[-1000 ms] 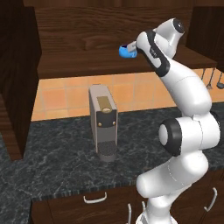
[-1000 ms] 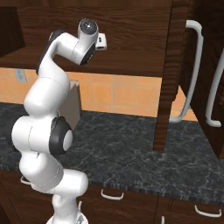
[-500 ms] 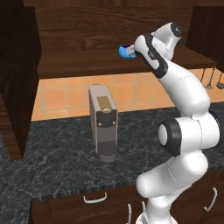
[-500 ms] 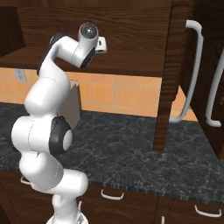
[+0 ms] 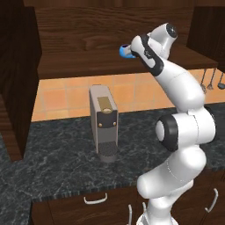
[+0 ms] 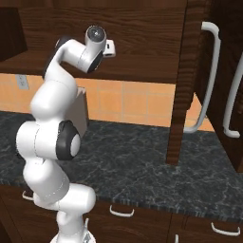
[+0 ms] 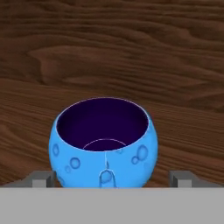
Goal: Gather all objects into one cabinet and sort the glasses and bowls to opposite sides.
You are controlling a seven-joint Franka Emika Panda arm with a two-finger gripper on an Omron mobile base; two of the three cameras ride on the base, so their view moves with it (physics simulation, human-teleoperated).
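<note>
Now the blue cup (image 5: 126,51) stands on the cabinet (image 5: 88,66) shelf, not yet held, where it was a second ago; the arm has reached further left and forward. Our gripper (image 7: 111,178) has its fingers spread on either side of the cup, which sits upright between them, wood behind it.

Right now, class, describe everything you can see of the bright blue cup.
The bright blue cup is squat and round-bellied, glossy, with pale bubble-like rings on its skin and a dark purple, empty inside. It stands upright with its handle facing the hand camera. It sits at the tool, between the two fingertips, on the dark wood cabinet shelf. Whether the fingertips touch it cannot be told.
</note>
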